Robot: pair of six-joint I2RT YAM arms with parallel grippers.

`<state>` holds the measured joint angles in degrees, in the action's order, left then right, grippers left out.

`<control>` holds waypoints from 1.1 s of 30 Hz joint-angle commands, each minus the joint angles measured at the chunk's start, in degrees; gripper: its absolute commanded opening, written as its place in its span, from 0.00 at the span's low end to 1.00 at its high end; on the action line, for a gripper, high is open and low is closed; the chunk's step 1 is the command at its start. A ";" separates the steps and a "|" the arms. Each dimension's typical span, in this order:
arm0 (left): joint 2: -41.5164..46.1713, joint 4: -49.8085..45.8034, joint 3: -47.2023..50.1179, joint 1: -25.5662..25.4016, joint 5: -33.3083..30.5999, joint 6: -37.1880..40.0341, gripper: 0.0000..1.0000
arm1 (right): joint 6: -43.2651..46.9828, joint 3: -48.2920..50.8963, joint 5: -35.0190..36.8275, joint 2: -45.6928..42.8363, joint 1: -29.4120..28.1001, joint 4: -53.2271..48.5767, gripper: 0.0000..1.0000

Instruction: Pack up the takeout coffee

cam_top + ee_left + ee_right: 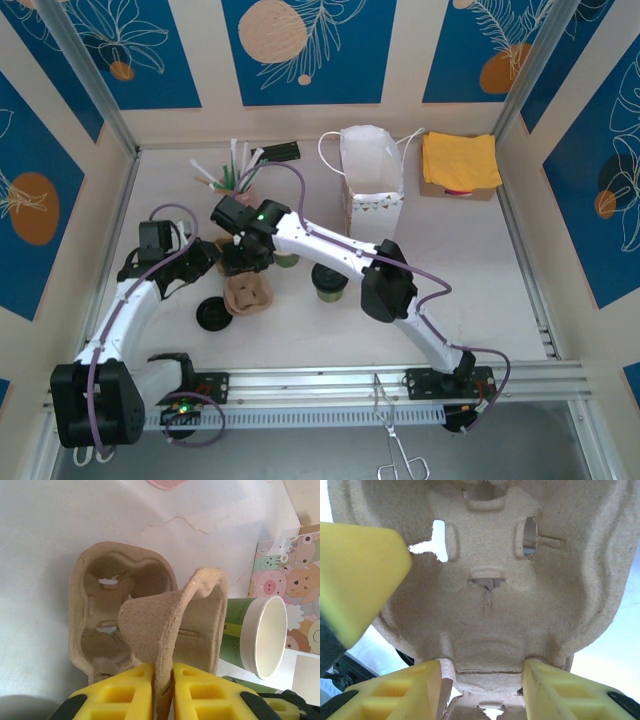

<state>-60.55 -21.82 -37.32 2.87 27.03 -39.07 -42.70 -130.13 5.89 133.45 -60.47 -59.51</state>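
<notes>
The brown moulded-pulp cup carrier point(247, 295) is left of centre on the white table point(300, 345), between the two grippers. The left gripper point(162, 672) is clenched on one thin wall of it with yellow fingers point(125, 695). The right gripper point(482, 667) straddles the carrier's rim with its fingers apart, and I cannot tell whether they press on it. An empty green paper cup point(252, 635) is just beside the carrier, and a round black lid point(213, 314) lies near. A white paper bag printed with cartoon animals point(372, 175) stands behind.
</notes>
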 commanded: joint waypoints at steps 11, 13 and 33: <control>0.61 1.08 -0.16 0.38 2.59 -0.98 0.15 | -1.77 2.10 -3.21 -2.31 0.72 1.74 0.48; 0.55 1.09 -0.15 0.38 2.63 -1.01 0.15 | -1.96 2.23 -3.55 -2.08 0.85 1.86 0.48; 0.31 0.97 -0.22 0.46 2.57 -0.39 0.14 | -2.30 5.59 -2.53 -4.72 1.41 2.64 0.47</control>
<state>-60.55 -21.82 -37.32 2.87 28.05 -39.53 -44.25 -125.08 4.27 131.66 -59.22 -57.21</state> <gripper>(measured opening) 0.143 0.473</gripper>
